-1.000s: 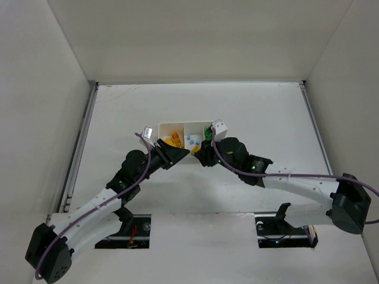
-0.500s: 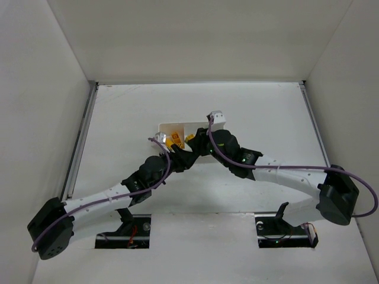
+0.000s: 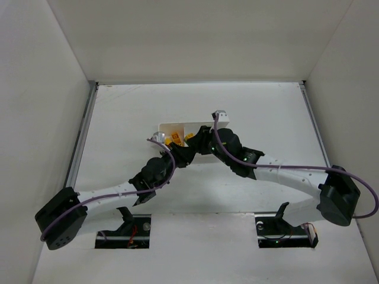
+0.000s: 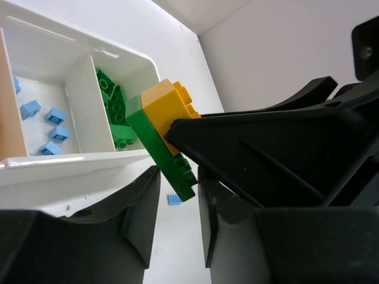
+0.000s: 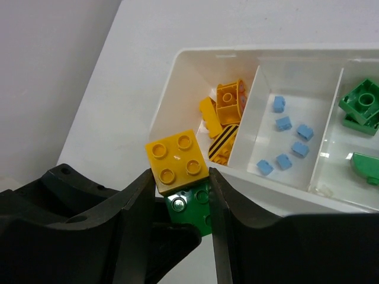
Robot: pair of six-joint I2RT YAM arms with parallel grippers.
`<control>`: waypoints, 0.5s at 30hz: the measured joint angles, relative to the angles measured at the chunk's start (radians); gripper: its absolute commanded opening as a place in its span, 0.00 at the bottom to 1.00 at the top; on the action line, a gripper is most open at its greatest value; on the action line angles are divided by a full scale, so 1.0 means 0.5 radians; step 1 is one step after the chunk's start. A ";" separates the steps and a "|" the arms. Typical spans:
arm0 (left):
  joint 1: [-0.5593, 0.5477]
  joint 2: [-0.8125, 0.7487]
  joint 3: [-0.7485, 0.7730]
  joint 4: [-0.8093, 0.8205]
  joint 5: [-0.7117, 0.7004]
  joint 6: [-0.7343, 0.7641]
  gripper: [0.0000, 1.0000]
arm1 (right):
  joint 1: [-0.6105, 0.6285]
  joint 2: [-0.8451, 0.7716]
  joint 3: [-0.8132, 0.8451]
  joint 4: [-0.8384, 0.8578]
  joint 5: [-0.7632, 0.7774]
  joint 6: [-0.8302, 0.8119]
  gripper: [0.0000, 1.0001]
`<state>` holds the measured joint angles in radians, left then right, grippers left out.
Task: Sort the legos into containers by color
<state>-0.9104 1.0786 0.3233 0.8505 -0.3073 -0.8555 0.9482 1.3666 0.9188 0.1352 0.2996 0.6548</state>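
My right gripper (image 5: 180, 173) is shut on a yellow brick (image 5: 176, 161) stacked on a green brick (image 5: 192, 207), held just in front of the white tray (image 5: 284, 198). In the left wrist view the same stack, yellow (image 4: 166, 109) on green (image 4: 160, 154), hangs tilted. Its lower green end sits between the parted fingers of my left gripper (image 4: 179, 195), which is open. The tray holds yellow legos (image 5: 222, 112) in its left compartment, tiny blue ones (image 5: 287, 139) in the middle and green ones (image 5: 361, 109) on the right. From above, both grippers meet at the tray (image 3: 172, 127).
One tiny blue brick (image 4: 174, 200) lies on the table in front of the tray, below the held stack. A finger of the left gripper (image 5: 172, 242) sits on either side of the green brick. White walls enclose the table on three sides.
The right gripper has moved toward the tray. The left arm has swung in lower and closer. The two grippers now meet at the stacked bricks.
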 measured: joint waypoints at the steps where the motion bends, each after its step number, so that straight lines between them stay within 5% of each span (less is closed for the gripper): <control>1: -0.007 0.014 -0.001 0.026 -0.013 0.006 0.25 | -0.009 -0.001 -0.006 0.004 -0.018 0.022 0.26; 8: -0.053 0.111 -0.005 0.133 -0.080 0.034 0.08 | -0.111 -0.077 -0.098 0.031 -0.156 0.148 0.25; 15: -0.083 0.050 -0.045 0.174 -0.092 0.081 0.06 | -0.219 -0.233 -0.195 0.026 -0.347 0.189 0.26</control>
<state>-0.9520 1.1038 0.3008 0.9375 -0.3534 -0.8150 0.8387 1.2499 0.8215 0.1482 0.1261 0.7494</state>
